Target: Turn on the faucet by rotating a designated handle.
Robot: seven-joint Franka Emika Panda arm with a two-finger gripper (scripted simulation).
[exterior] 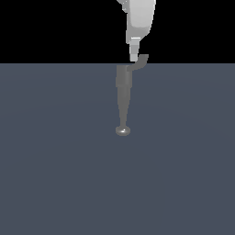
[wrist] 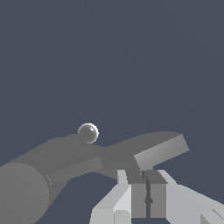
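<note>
Slate-blue surface (exterior: 55, 174) fills most of the exterior view, with flat black behind it. On that surface stands the faucet (exterior: 123, 80), its short cylindrical body at the far edge and its long tapering spout running toward the camera to end in 1 shiny rounded knob (exterior: 122, 131).

Above the faucet body hangs the white arm (exterior: 139, 20), coming down from the upper edge of the exterior view. At its end is the pincer (wrist: 148, 177); the wrist view shows its 2 fingers nearly together, only a thin dark slit between them, gripping nothing.

Smallest is the handle (exterior: 141, 61), 1 thin bent lever rising from the faucet body toward the exterior view's right, its widened paddle tip level with the pincer's tip. The pincer sits just beside the handle, on the side nearer the faucet body, and appears to touch it or nearly so; contact cannot be confirmed.

The step in hand looks like a push, not a grasp. To do it well, I judge the narrowed fingers should press against the paddle's flat face near its tip, where leverage is greatest, and sweep in an arc around the faucet body so they do not slide off.
</note>
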